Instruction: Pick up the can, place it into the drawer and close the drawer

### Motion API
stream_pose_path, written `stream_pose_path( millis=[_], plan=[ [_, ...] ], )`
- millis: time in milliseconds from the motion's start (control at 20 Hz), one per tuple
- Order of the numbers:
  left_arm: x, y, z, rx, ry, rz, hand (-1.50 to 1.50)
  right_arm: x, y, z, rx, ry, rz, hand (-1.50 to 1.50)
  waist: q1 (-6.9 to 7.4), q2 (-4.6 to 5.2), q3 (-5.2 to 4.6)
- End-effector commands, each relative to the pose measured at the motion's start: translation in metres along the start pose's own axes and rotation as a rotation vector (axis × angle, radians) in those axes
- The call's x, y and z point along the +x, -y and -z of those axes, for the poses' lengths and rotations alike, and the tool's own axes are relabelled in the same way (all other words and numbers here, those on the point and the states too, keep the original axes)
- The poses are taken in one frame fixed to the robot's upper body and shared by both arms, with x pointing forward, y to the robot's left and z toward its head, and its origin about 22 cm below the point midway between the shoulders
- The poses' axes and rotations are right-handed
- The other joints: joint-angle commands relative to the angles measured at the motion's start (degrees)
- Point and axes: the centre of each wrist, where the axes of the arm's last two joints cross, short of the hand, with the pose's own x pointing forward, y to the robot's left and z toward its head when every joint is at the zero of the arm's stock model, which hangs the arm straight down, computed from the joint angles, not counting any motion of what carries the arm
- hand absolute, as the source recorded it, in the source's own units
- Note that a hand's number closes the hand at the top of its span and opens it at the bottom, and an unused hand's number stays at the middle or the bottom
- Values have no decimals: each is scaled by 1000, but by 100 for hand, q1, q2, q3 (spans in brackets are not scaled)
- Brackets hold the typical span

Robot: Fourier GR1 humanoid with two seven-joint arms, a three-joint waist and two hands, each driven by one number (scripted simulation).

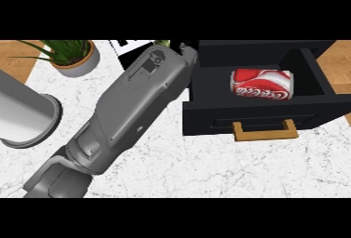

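From my seat, at 9 o'clock a steel cylinder (24, 111) stands on the marble counter (226, 162), its left side cut off by the frame edge, so I cannot say what it is. At 11 o'clock sits a plant (68, 55) in a pale pot, its leaves clipped by the top of the view. A grey forearm (126, 114) comes in at 7 o'clock and runs diagonally up to 12 o'clock, covering much of the counter beneath it. Its left hand (188, 52) is almost wholly hidden: only a small grey bit shows at 12 o'clock, against the left wall of the black drawer (205, 116), and I cannot tell whether it is spread, pressed together or pinching anything. Just left of the wrist a white and black shape peeks out at the top edge, too cut off to name. The drawer stands open at 2 o'clock, and the can (263, 84), red and white, lies on its side inside it, apart from the hand. A tan handle (265, 131) sticks out of the drawer front at 4 o'clock.
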Motion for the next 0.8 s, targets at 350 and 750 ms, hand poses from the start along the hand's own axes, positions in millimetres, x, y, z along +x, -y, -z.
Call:
stream_pose_path(
  millis=[350,750],
  plan=[
    [-22,8,2,52,-26,45,150,7,-9,5,26,15,-7,-150,-207,52,4],
    [-32,7,6,53,-54,124,150,5,-2,2,19,14,14,-150,-236,52,5]
  ],
)
